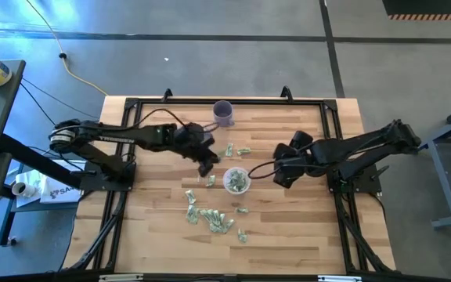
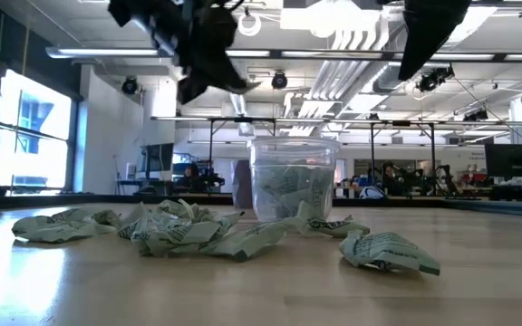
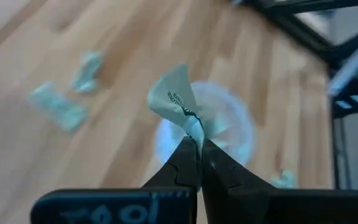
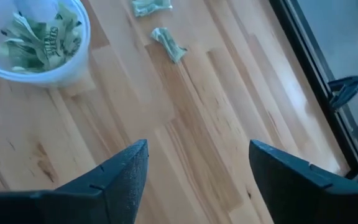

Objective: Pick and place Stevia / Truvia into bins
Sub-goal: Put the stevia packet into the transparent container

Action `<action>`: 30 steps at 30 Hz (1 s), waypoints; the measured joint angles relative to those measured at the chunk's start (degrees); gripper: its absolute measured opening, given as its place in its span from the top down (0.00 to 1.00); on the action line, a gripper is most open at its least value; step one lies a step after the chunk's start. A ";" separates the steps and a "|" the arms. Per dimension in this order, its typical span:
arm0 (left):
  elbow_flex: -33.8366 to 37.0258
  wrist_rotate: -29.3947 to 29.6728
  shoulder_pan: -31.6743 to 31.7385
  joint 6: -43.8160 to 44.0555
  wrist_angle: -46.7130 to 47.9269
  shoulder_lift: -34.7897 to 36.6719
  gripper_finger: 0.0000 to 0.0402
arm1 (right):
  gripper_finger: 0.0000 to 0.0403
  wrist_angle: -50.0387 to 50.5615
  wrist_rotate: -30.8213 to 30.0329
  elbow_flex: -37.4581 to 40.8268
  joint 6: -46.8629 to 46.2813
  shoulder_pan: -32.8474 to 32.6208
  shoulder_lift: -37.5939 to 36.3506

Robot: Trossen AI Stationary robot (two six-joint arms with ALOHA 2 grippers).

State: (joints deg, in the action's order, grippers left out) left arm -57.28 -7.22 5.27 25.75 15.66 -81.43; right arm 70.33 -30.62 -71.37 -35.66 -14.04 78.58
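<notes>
Left end effector [image 3: 199,146] clamped on a sachet [image 3: 176,99], raised just beside clear cup [image 1: 236,179] mid-desk. Right end effector [image 4: 197,168] apart, w/ bare desk [image 4: 185,124] beneath. Loose sachets [image 1: 210,216] toward near edge; purple cup [image 1: 223,113] at far edge.

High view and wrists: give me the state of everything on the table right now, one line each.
Left gripper: shut on a sachet, raised beside the clear cup.
Right gripper: open, empty, raised on the cup's other side.
Clear cup: upright, partly filled with sachets.
Purple cup: upright at the table's far edge; contents can't be told.
Loose sachets: crumpled, scattered on the wood around the clear cup.
</notes>
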 joint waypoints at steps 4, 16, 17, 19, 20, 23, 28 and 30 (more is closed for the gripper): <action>-3.34 -0.68 -3.69 0.03 -2.20 -7.58 0.91 | 0.33 1.54 0.54 0.14 -1.35 -0.07 0.31; -19.19 5.80 -8.62 -0.06 17.09 -18.68 0.51 | 0.33 -7.45 6.16 8.14 0.11 -0.08 0.42; -20.62 6.57 -8.58 -0.63 22.89 -18.42 0.46 | 0.33 -9.27 6.42 8.87 1.79 0.15 0.42; -22.92 9.56 -8.78 -2.30 30.82 -16.91 0.36 | 0.33 -13.38 6.57 10.36 6.13 1.14 0.42; -23.14 11.85 -9.43 -2.62 33.74 -15.20 0.33 | 0.33 -15.06 6.48 10.98 8.70 2.27 0.42; -21.88 15.64 -10.38 -1.18 41.60 -10.69 0.28 | 0.33 -20.04 8.33 12.35 17.54 7.69 0.44; -14.77 17.33 -11.01 8.19 46.39 0.02 0.34 | 0.33 -34.21 16.82 15.20 35.89 18.08 3.08; -10.96 17.50 -11.73 13.24 45.89 4.95 0.37 | 0.33 -39.39 21.27 15.65 41.38 21.72 5.16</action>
State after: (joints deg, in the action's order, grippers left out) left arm -68.24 10.28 -6.46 38.98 61.56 -76.48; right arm 30.94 -9.36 -55.72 5.72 7.68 83.74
